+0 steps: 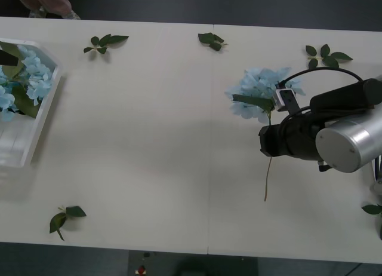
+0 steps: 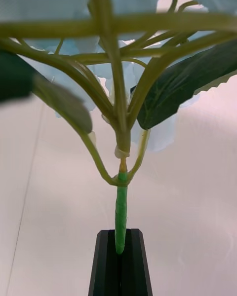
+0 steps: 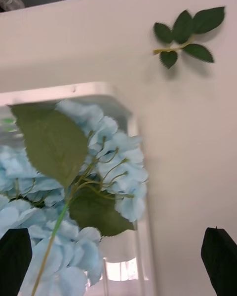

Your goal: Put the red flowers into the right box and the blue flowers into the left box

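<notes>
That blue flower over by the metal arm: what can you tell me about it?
The blue flower is an artificial-looking hydrangea: a fluffy pale-blue head, big dark green leaves and a long thin stem. It lies on the white table at the robot's right side, head pointing away from the robot. The right pincer has its black fingers shut on the green stem just below where it branches. Nothing else touches it.

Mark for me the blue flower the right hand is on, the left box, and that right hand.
blue flower (image 1: 258, 92), front view, on its pale-blue head.
left box (image 1: 40, 124), front view, on its white right rim.
right hand (image 2: 120, 264), right wrist view, between the black fingers shut on the green stem.
</notes>
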Motion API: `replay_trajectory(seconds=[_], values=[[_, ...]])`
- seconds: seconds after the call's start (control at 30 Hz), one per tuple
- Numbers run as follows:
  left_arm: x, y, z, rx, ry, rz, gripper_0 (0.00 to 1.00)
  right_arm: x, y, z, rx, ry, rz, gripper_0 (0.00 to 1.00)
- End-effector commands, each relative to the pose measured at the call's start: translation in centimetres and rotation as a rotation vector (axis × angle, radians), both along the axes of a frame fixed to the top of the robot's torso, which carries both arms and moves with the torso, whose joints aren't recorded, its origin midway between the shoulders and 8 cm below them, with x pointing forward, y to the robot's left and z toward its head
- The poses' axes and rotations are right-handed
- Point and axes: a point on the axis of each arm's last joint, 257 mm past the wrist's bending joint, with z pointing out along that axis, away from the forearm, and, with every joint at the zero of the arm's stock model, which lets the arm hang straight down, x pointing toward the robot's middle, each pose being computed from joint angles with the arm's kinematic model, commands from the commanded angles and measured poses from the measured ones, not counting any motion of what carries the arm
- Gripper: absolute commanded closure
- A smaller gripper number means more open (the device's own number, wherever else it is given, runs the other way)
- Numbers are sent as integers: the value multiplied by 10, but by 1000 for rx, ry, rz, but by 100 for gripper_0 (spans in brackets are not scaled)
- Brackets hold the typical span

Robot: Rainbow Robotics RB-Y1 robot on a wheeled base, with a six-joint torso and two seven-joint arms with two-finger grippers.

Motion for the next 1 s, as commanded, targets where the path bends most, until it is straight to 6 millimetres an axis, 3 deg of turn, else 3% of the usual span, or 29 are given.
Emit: replay_trajectory(seconds=[0.03, 0.13, 0.3, 0.57, 0.77, 0.9, 1.0], values=[[4, -33, 17, -103, -49, -43, 0, 6, 4, 40, 23, -80, 92, 100], [6, -59, 26, -225, -101, -75, 0, 6, 4, 58, 75, -104, 139, 100], [-4, -89, 25, -279, -152, -152, 0, 1, 8, 85, 170, -111, 185, 100], [-28, -170, 18, -342, -203, -307, 0, -20, 28, 148, 435, -79, 309, 100], [-48, -244, 16, -418, -224, -409, 0, -22, 44, 191, 531, -130, 421, 100], [-64, -290, 27, -536, -226, -475, 0, -19, 49, 217, 550, -198, 504, 100], [-87, -327, 41, -661, -186, -517, 0, -15, 53, 236, 594, -250, 572, 100]])
